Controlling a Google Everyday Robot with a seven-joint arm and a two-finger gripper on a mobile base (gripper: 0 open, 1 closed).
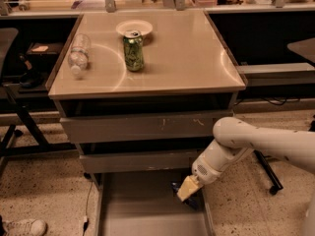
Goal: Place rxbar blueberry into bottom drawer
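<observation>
The bottom drawer (140, 208) is pulled open at the foot of the grey cabinet, and its flat grey floor shows. My gripper (188, 189), with pale yellow fingers, hangs over the drawer's right side, just in front of the middle drawer's front. It is shut on the rxbar blueberry (184, 200), whose dark navy wrapper sticks out below the fingers, close above the drawer floor. My white arm reaches in from the right.
Two shallower drawers (142, 127) sit closed above. On the cabinet top stand a green can (133, 51), a white plate (134, 27) and a lying clear bottle (78, 55). A chair (12, 97) stands left, a desk (280, 73) right, a shoe (22, 226) on the floor.
</observation>
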